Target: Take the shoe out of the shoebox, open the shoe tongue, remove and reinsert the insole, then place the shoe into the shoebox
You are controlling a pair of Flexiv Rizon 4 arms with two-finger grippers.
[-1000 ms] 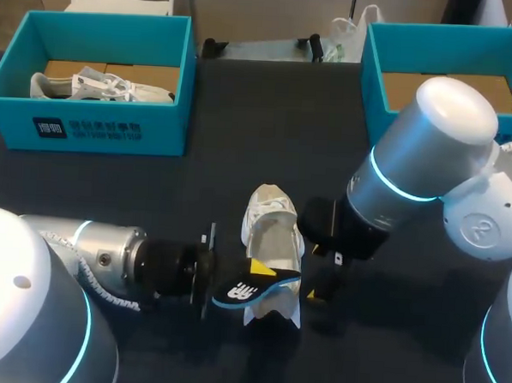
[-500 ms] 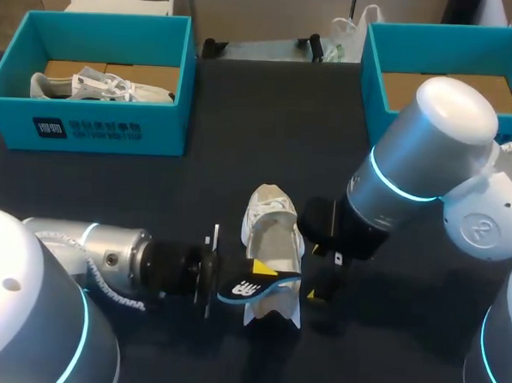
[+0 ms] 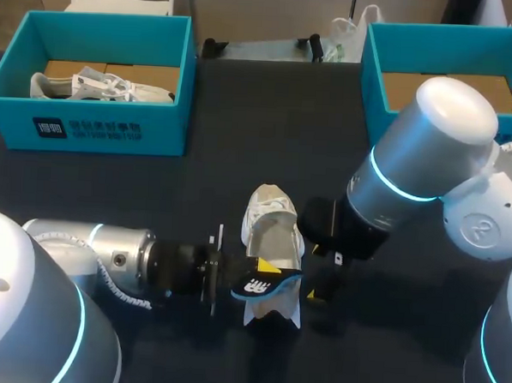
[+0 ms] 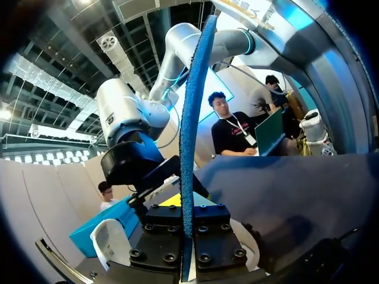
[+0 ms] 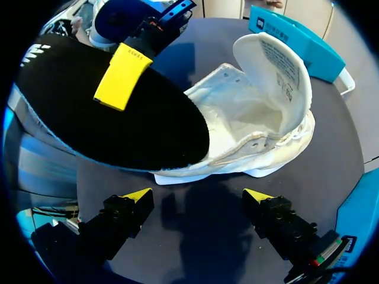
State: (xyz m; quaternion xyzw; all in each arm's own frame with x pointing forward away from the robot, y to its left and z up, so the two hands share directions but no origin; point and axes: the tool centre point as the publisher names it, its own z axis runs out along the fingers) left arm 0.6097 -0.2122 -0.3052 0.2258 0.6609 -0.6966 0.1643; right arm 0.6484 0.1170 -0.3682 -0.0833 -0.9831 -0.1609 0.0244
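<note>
A white shoe (image 3: pixel 271 235) lies on the dark table, tongue folded back, its opening wide in the right wrist view (image 5: pixel 249 118). My left gripper (image 3: pixel 258 274) is shut on the black, blue-edged insole (image 3: pixel 266 286), held over the shoe's heel end. In the left wrist view the insole (image 4: pixel 192 118) stands edge-on, clamped in that gripper (image 4: pixel 188 236). From the right wrist, the insole (image 5: pixel 118 112) covers the heel, with a yellow fingertip (image 5: pixel 122 76) of the left gripper on it. My right gripper (image 3: pixel 314 272) stands open beside the shoe, its fingers (image 5: pixel 197 198) empty.
A teal shoebox (image 3: pixel 88 123) at the back left holds another white shoe (image 3: pixel 98 86). A second teal box (image 3: pixel 374 69) sits at the back right, partly behind my right arm. Dark table lies bare between the boxes.
My left arm has moved a little to the right, carrying the insole further over the shoe and turning it. The right arm and the shoe have stayed still.
</note>
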